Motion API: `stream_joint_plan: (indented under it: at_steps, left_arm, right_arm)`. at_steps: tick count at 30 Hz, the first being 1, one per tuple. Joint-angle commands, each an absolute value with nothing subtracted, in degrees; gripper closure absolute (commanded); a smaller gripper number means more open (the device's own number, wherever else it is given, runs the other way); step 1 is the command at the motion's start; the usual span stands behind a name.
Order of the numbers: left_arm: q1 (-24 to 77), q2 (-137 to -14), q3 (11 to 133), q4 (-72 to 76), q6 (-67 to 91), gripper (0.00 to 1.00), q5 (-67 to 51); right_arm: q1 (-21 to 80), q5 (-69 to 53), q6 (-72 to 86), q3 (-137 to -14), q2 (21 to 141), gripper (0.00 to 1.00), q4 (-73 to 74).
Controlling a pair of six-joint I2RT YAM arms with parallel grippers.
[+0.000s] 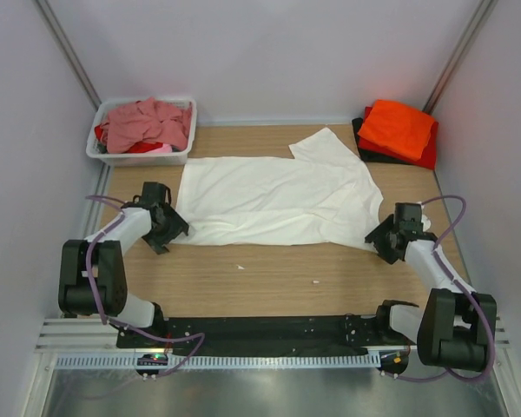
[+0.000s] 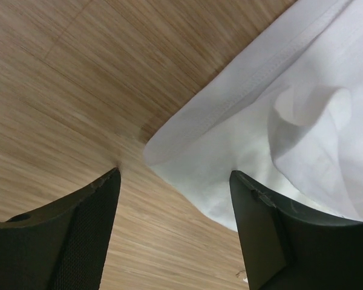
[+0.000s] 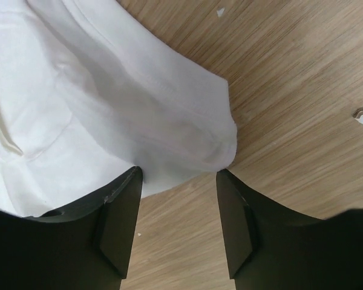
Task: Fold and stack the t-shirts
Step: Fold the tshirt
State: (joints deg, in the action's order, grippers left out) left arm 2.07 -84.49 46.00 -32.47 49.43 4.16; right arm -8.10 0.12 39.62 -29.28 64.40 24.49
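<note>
A large white t-shirt (image 1: 273, 198) lies spread flat across the middle of the wooden table. My left gripper (image 1: 175, 233) is open at its near left corner; in the left wrist view (image 2: 175, 175) the hem corner (image 2: 163, 148) lies just ahead of the jaws. My right gripper (image 1: 378, 239) is open at the near right corner; in the right wrist view (image 3: 178, 172) the sleeve edge (image 3: 212, 145) lies at the fingertips, not gripped. A folded orange shirt (image 1: 399, 126) tops a red one (image 1: 427, 156) and a black one (image 1: 365, 143) at the back right.
A white plastic tub (image 1: 139, 156) at the back left holds crumpled dusty-pink cloth (image 1: 148, 122) and some red. Grey walls close in both sides and the back. Small white scraps (image 1: 240, 267) lie on the bare wood near the front.
</note>
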Motion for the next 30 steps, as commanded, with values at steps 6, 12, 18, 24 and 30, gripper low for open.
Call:
stream_joint_plan:
  at_steps: [6,12,18,24,30]
  left_arm:
    - [1.8,-87.2,44.7,-26.6,51.7,0.42,5.1]
    - [1.8,-87.6,45.9,-25.4,51.3,0.93,5.2]
    - [1.8,-81.1,48.2,-32.0,51.2,1.00,8.8]
    - [1.8,-74.3,49.9,-40.5,50.5,1.00,11.2]
    - [1.8,-67.8,47.3,-45.0,50.4,1.00,12.3]
  right_arm:
    - [-9.9,1.8,37.4,-29.2,67.1,0.67,16.2]
    - [-10.2,2.1,33.9,-32.6,67.2,0.93,17.1]
    - [-10.4,10.1,32.0,-36.4,63.3,0.99,24.1]
    - [-10.9,15.1,35.0,-37.4,59.4,0.99,28.6]
    - [-10.9,16.3,39.0,-35.5,56.6,0.99,30.7]
